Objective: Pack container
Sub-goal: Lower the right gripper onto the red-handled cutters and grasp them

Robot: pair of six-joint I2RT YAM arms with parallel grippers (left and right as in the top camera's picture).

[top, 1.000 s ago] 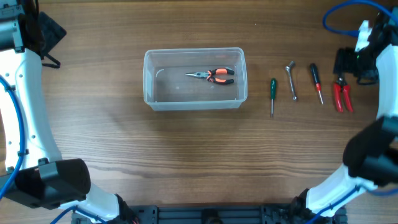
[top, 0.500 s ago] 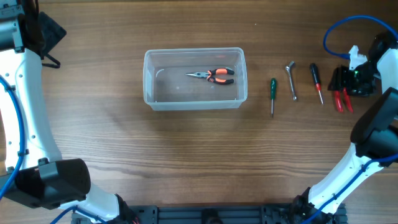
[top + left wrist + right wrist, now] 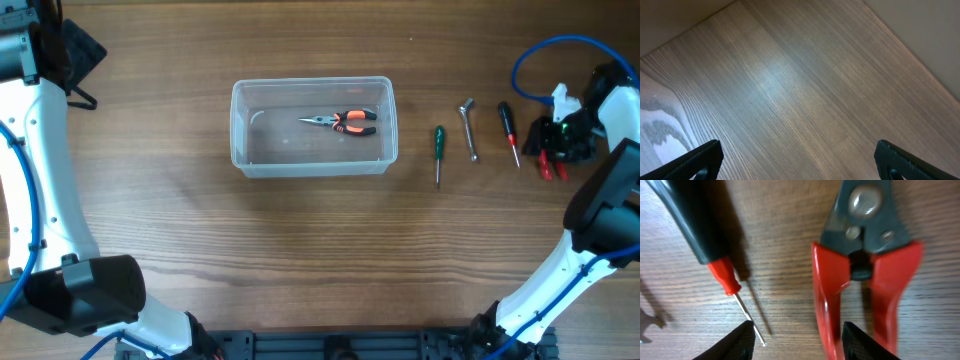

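The clear plastic container (image 3: 240,140) stands at the table's middle, with orange-and-black needle-nose pliers (image 3: 345,121) inside. To its right lie a green screwdriver (image 3: 438,148), a small wrench (image 3: 468,128), a red-and-black screwdriver (image 3: 509,130) and red-handled pliers (image 3: 547,164). My right gripper (image 3: 562,136) is low over the red pliers. In the right wrist view it (image 3: 797,342) is open, its fingers straddling one red handle of the pliers (image 3: 830,290), with the screwdriver (image 3: 715,245) to the left. My left gripper (image 3: 800,165) is open and empty over bare wood.
The left arm's gripper (image 3: 70,50) sits at the far left back corner. The right arm's elbow and blue cable (image 3: 540,50) are at the right edge. The wrench's end (image 3: 645,325) shows at the left edge of the right wrist view.
My right gripper has moved toward the front and down onto the red pliers, now covering their head. The left arm and the other tools have not moved.
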